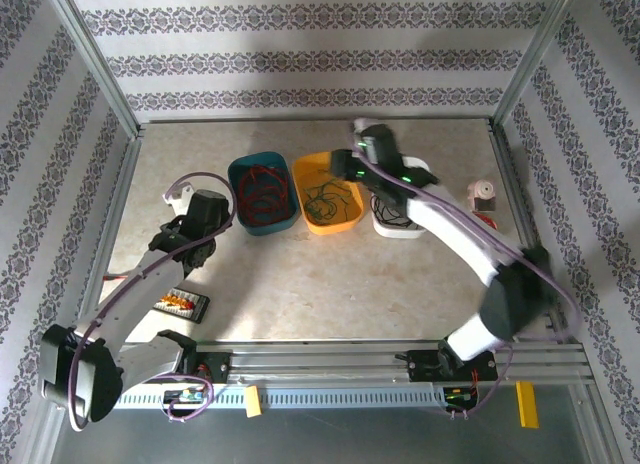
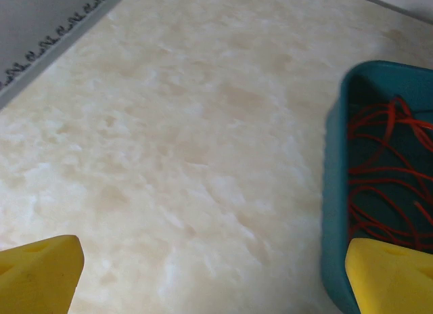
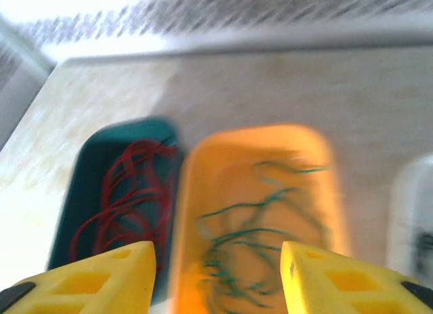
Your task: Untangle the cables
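Yellow fingers (image 3: 88, 277) of the right gripper (image 3: 216, 281) sit at the bottom of its own wrist view. They are partly apart and nothing is between them. This view is blurry. Below the gripper is an orange tub (image 3: 257, 135) with a thin green cable (image 3: 257, 233) lying loose in it. Just to the left of it is a blue-green tub (image 3: 67, 212) with a red cable (image 3: 122, 199) looped inside. At the right edge is a white tub (image 3: 406, 206) with something dark in it, too blurry to tell. The left gripper (image 2: 213, 280) is open wide with nothing in it. It hangs over the bare table (image 2: 169, 138), with one finger (image 2: 392, 273) right by the wall of the blue-green tub (image 2: 333, 192). The red cable (image 2: 379, 165) shows inside. From above, the three tubs stand in a row: blue-green (image 1: 232, 184), orange (image 1: 330, 227), then white (image 1: 400, 231). The red cable (image 1: 262, 189) and green cable (image 1: 330, 196) are each in their own tub. A black cable (image 1: 395, 221) lies in the white one, partly under the right arm (image 1: 440, 219). The left arm (image 1: 150, 274) is well apart from the right arm. A small black tray (image 1: 182, 304) lies beside it.
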{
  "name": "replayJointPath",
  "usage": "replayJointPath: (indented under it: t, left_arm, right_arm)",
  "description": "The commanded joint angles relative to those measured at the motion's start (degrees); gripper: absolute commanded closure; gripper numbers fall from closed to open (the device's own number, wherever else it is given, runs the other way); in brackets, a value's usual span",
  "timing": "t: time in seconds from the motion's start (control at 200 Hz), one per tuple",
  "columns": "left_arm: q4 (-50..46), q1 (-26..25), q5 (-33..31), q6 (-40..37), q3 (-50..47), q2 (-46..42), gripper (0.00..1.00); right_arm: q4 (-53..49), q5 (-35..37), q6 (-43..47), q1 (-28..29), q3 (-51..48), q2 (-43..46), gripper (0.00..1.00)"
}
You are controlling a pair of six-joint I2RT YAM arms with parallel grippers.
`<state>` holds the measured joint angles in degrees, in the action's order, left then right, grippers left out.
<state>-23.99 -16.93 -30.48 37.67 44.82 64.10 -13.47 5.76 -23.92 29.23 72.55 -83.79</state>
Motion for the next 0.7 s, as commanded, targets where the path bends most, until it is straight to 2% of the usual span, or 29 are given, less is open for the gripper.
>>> replayJointPath:
  t: [0.0, 0.18, 0.195, 0.21, 0.345, 0.49, 0.54, 0.575, 0.635, 0.695]
  left_arm:
    - [3.91, 3.48, -3.08, -5.70, 0.71, 1.84, 0.01]
    - [10.11, 6.55, -12.93, -13.12, -1.74, 3.93, 0.01]
    - [11.49, 6.54, -13.54, -14.45, -2.39, 3.93, 0.01]
    - [12.92, 6.58, -13.85, -15.66, -2.97, 4.05, 0.01]
    - [24.97, 6.92, -10.51, -26.60, -8.49, 5.80, 0.01]
    - [31.38, 7.30, -9.79, -24.50, -11.59, 11.35, 0.01]
    - [36.25, 7.29, -8.85, -24.52, -13.13, 13.62, 0.01]
    - [41.68, 7.30, -8.19, -25.42, -14.91, 15.04, 0.01]
    - [45.78, 7.31, -6.32, -26.44, -15.07, 16.70, 0.01]
    - [54.95, 7.53, -4.04, -29.91, -16.48, 18.48, 0.01]
  right_arm:
    - [3.74, 13.52, 3.58, -2.03, -12.93, 12.48, 0.36]
    - [12.61, 24.71, 14.36, -8.01, -33.87, 25.63, 0.14]
    - [13.84, 25.23, 15.14, -8.45, -35.66, 26.15, 0.05]
    - [15.56, 25.79, 15.73, -8.89, -37.30, 26.64, 0.02]
    - [26.29, 26.69, 19.45, -12.63, -47.10, 26.51, 0.01]
    - [36.27, 27.91, 17.45, -15.89, -51.07, 18.58, 0.02]
    - [44.09, 29.16, 18.11, -16.86, -52.29, 14.19, 0.01]
    - [44.05, 30.50, 19.22, -16.70, -50.79, 12.67, 0.02]
    - [52.06, 27.93, 22.06, -17.69, -51.49, 9.54, 0.01]
    - [60.19, 24.49, 23.58, -19.30, -52.20, 6.37, 0.02]
